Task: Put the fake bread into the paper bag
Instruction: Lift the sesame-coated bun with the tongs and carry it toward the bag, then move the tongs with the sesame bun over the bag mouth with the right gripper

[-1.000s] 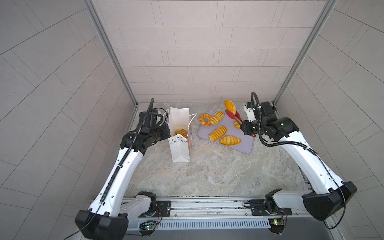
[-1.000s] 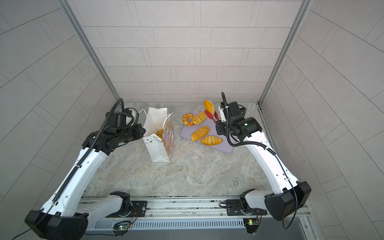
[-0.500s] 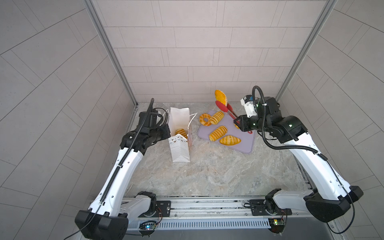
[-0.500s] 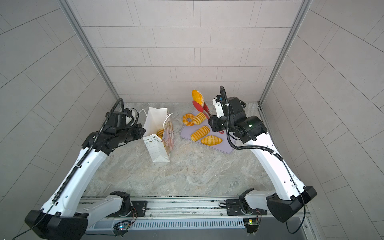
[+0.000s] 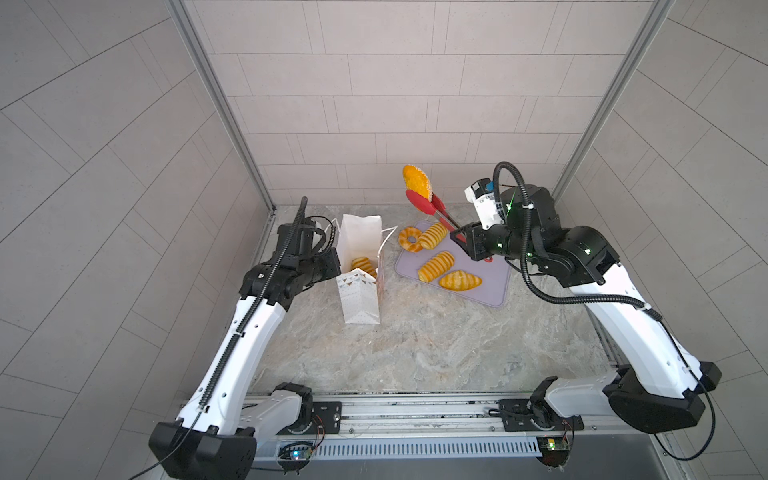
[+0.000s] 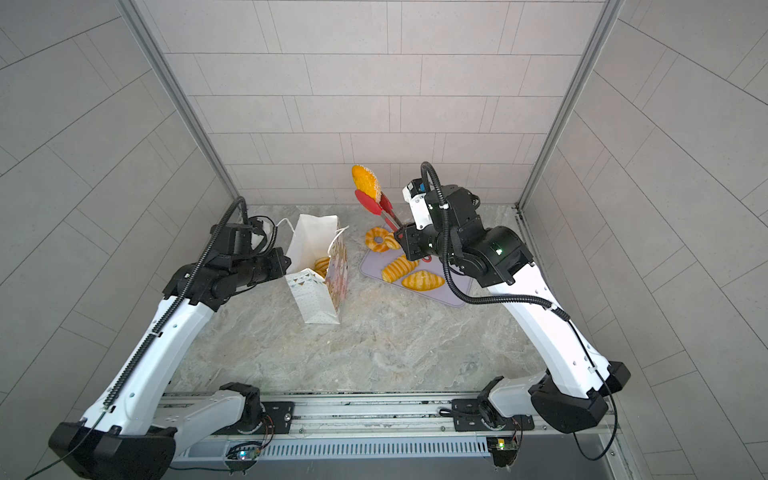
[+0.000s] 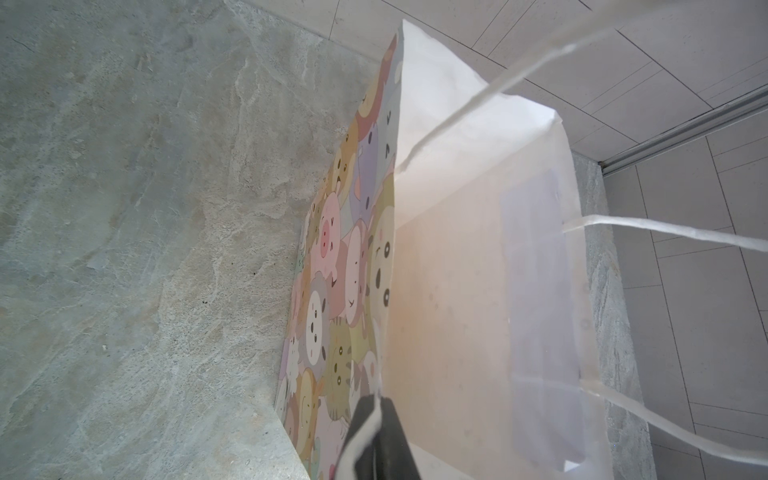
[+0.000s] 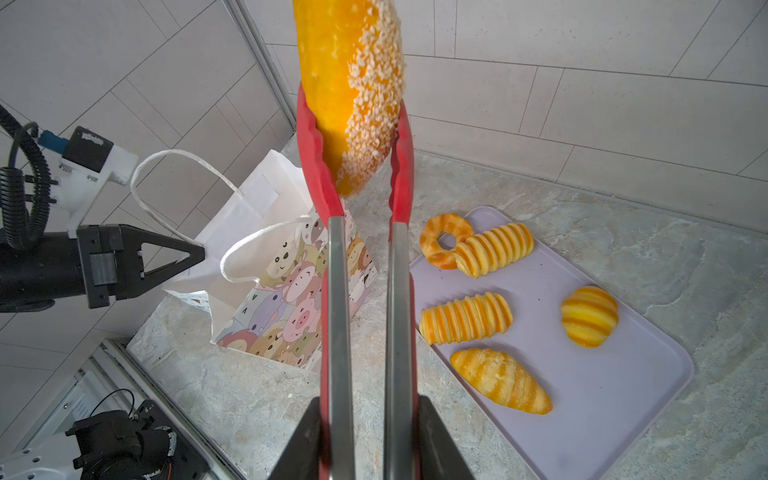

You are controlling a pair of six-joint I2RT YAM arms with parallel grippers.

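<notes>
The white paper bag (image 5: 359,299) (image 6: 316,299) stands open on the table with a striped loaf (image 5: 363,265) inside. My left gripper (image 5: 332,262) (image 7: 376,415) is shut on the bag's near rim. My right gripper (image 5: 463,241) (image 8: 365,415) is shut on the red-tipped tongs (image 5: 428,205) (image 8: 338,291). The tongs pinch an orange oval fake bread (image 5: 415,180) (image 8: 345,83) in the air, behind the tray and to the right of the bag's mouth. A ring (image 5: 409,240) and three loaves, one of them (image 5: 436,266), lie on the tray.
The lilac tray (image 5: 486,291) lies to the right of the bag. In the right wrist view a round striped bun (image 8: 590,316) also sits on it. Tiled walls close the back and both sides, and a metal rail (image 5: 415,411) runs along the front.
My right arm has lifted the tongs with the orange bread higher and carried them leftward toward the bag. The left arm and the bag have stayed put.
</notes>
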